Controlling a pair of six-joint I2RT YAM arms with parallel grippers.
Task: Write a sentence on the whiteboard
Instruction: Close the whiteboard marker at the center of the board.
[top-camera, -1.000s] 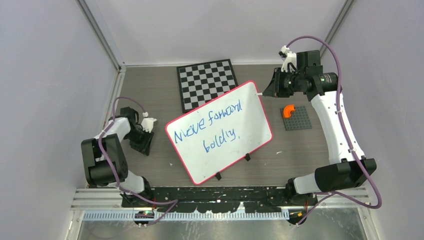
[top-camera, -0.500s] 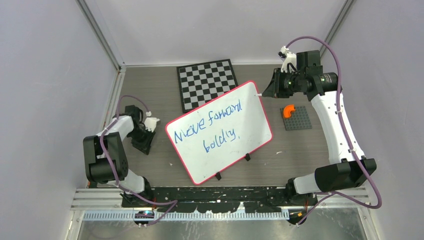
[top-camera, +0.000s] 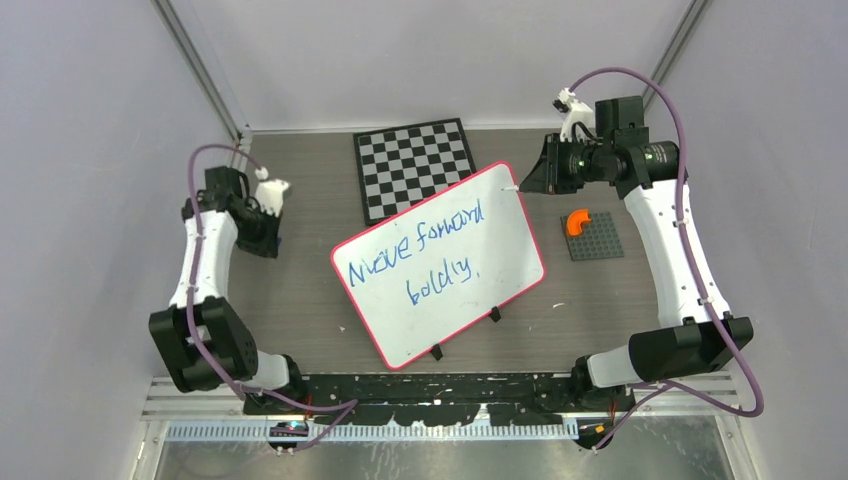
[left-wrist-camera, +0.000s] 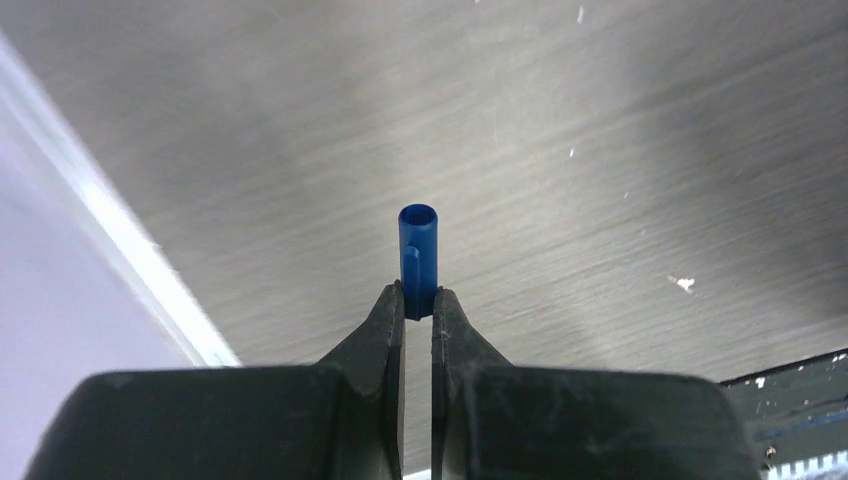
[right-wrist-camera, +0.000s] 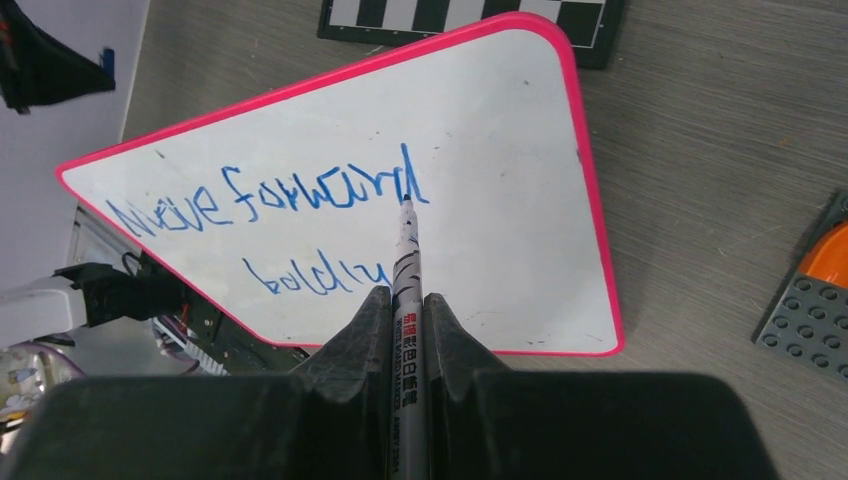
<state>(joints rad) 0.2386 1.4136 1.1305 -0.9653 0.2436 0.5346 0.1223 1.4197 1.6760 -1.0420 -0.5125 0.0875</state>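
The whiteboard (top-camera: 500, 215) with a red-pink rim lies tilted mid-table and also shows in the right wrist view (right-wrist-camera: 500, 130). The sentence (top-camera: 430, 250) in blue reads "Move forward boldly" in two lines; it also shows in the right wrist view (right-wrist-camera: 270, 205). My right gripper (top-camera: 532, 180) is shut on a white marker (right-wrist-camera: 407, 270), held above the board's upper right corner, with the tip (top-camera: 512, 187) off the surface. My left gripper (top-camera: 262, 240) is shut on the blue marker cap (left-wrist-camera: 418, 255), at the table's left side, away from the board.
A black-and-white checkered board (top-camera: 415, 160) lies behind the whiteboard. A grey studded plate (top-camera: 597, 238) with an orange piece (top-camera: 577, 221) sits right of it. Side walls stand close on the left and right. The arm bases and black rail (top-camera: 440, 390) run along the near edge.
My left arm has moved up and a little toward the far side, its gripper now shut on the cap. My right gripper has shifted slightly with the marker. The board and lettering are unchanged.
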